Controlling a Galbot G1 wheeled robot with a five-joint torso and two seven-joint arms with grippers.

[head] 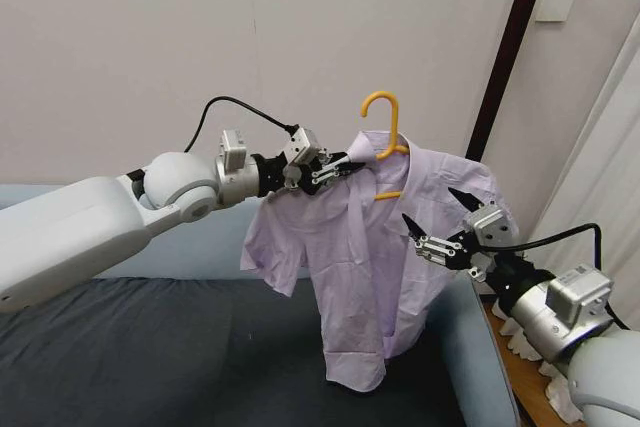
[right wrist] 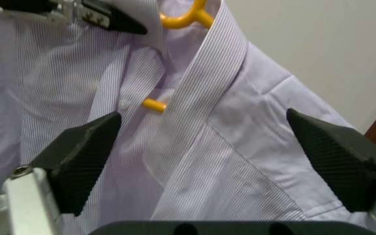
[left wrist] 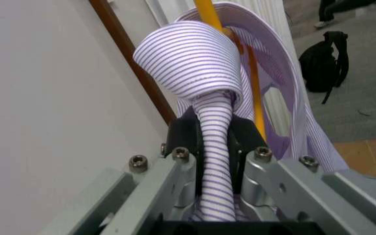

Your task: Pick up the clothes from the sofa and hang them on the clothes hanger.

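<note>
A pale purple striped shirt hangs in the air on a yellow hanger in the head view. My left gripper is shut on the shirt's collar beside the hanger's neck. In the left wrist view the collar is pinched between the dark pads and rolls up past the yellow hanger. My right gripper stands open just in front of the shirt's chest, on its right side, not touching it. In the right wrist view its black fingertips frame the shirt front and a yellow hanger end.
A dark blue sofa seat with a light blue arm lies below the shirt. A dark wooden post rises at the back right against the white wall. White curtain folds and a wooden floor edge are at the right.
</note>
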